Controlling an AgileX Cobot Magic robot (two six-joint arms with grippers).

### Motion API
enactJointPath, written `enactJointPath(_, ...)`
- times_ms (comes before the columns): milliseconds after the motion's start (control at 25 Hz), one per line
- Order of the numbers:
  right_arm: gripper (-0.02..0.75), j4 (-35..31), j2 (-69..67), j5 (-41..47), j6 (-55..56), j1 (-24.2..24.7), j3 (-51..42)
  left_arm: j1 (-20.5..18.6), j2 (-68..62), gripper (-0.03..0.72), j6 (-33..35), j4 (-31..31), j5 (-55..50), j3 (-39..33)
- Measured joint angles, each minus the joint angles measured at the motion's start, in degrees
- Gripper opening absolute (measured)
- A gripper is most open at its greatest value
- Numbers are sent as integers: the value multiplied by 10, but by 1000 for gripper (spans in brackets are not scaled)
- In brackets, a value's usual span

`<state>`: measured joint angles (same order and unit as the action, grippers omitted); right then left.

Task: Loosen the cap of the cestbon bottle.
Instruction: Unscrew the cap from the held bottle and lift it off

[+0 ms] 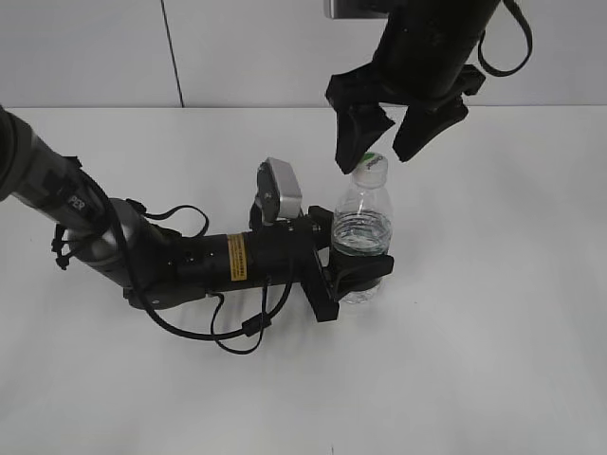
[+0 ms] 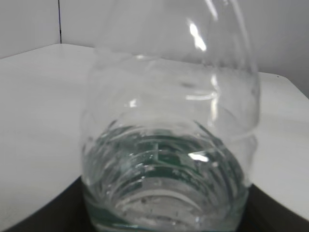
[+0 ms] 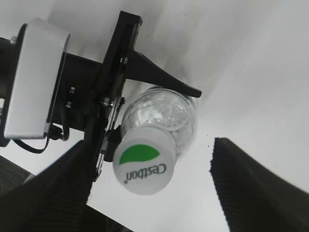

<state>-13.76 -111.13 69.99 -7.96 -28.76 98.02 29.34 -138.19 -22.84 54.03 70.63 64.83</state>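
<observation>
The cestbon bottle [image 1: 361, 230] stands upright roughly mid-table, a bit toward the far edge, with the left gripper [image 1: 358, 270] clamped around its lower body from the left side. The cap [image 1: 371, 166] is on, white with the green patch, and the right gripper [image 1: 388, 142] hangs just above it with its fingers spread wide, one on each side and not touching anything.

What I'd worry about: in the right wrist view the cap [image 3: 145, 164] sits closer to the left finger [image 3: 48, 193] than to the other one, so the claw looks off-centre. If it closes like that, one pad probably hits first and shoves the neck sideways instead of gripping it. The bottle is thin clear plastic with some water in it, so it'll likely flex or tip in the lower clamp. And if the left hold is too soft, the whole bottle may just spin along with the cap and nothing loosens. Squeeze too hard and it dents.

Stuff I can't make out: the left wrist view is basically all bottle [image 2: 169, 159], blurry and right up on the lens, so the left fingers barely show there. The exterior view only shows the claw wrapped around it, not how tight. I can't see any label on the clear plastic. The base of the bottle is partly hidden too, so I can't tell if it sits flat on the table [image 1: 493, 360].
</observation>
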Motion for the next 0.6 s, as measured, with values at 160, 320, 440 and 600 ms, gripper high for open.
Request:
enactJointPath(160,580,0,-6,0,0,0,0,0,0,405,0,0,0,0)
enactJointPath(320,575,-1,-16,0,0,0,-2,0,0,405,0,-1,-1,0)
enactJointPath(440,544,-1,-17,0,0,0,-2,0,0,405,0,-1,-1,0)
enactJointPath(600,467,-1,-17,0,0,0,-2,0,0,405,0,-1,-1,0)
